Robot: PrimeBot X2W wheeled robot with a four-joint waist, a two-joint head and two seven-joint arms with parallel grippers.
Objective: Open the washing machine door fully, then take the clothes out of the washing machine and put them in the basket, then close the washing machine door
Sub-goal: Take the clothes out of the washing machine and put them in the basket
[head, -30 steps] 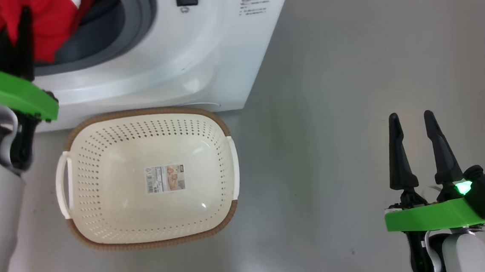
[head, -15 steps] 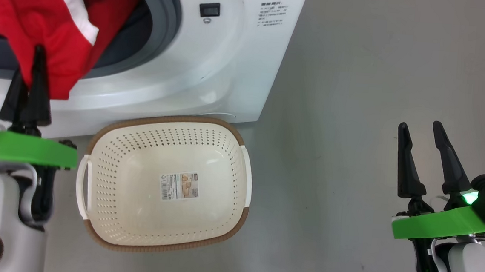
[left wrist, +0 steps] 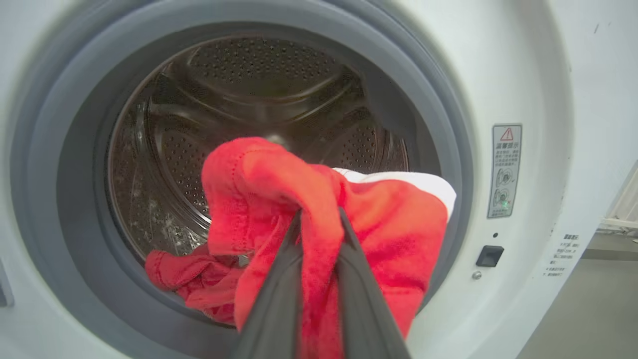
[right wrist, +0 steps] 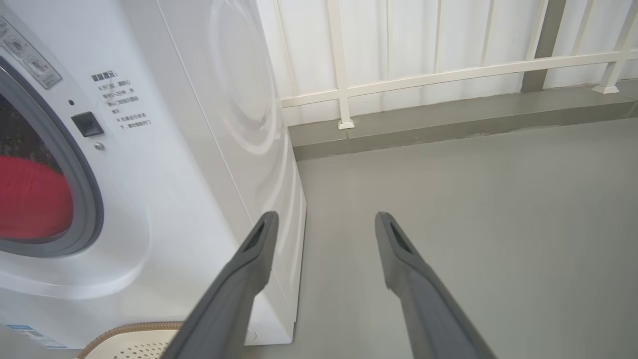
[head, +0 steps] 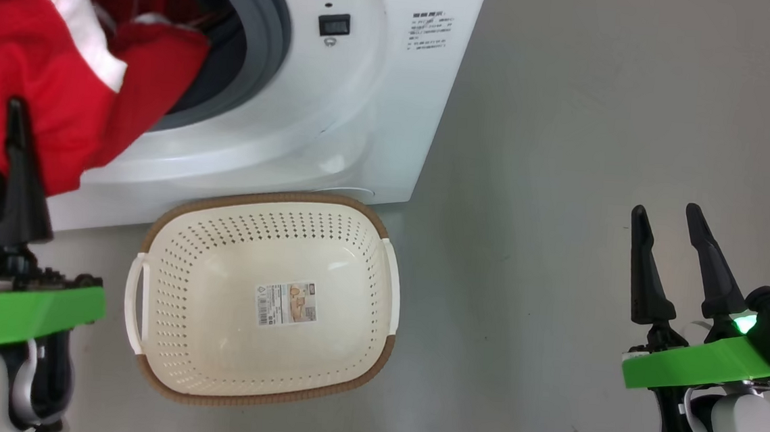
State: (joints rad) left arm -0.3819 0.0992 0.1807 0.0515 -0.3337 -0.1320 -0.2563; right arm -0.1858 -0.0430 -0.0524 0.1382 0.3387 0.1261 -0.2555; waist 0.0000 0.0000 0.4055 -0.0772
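Observation:
My left gripper (head: 13,109) (left wrist: 319,217) is shut on a red garment with a white panel (head: 62,85) (left wrist: 309,189), held in front of the washing machine's (head: 380,94) round opening. Part of the cloth still trails over the grey gasket (left wrist: 438,149) into the steel drum (left wrist: 259,89). More red clothes (left wrist: 184,276) lie at the drum's bottom. The cream basket (head: 166,336) sits empty on the floor below the opening, to the right of my left gripper. My right gripper (head: 666,215) (right wrist: 324,219) hangs open over bare floor, far right of the basket. The washing machine door is out of view.
Grey floor (head: 565,154) spreads to the right of the machine. In the right wrist view a white railing (right wrist: 423,75) on a low kerb runs behind the machine's side panel (right wrist: 239,99).
My left gripper has drawn back toward me and up with the red garment, pulling more of it out of the drum. The head camera shifted. The right arm stays put.

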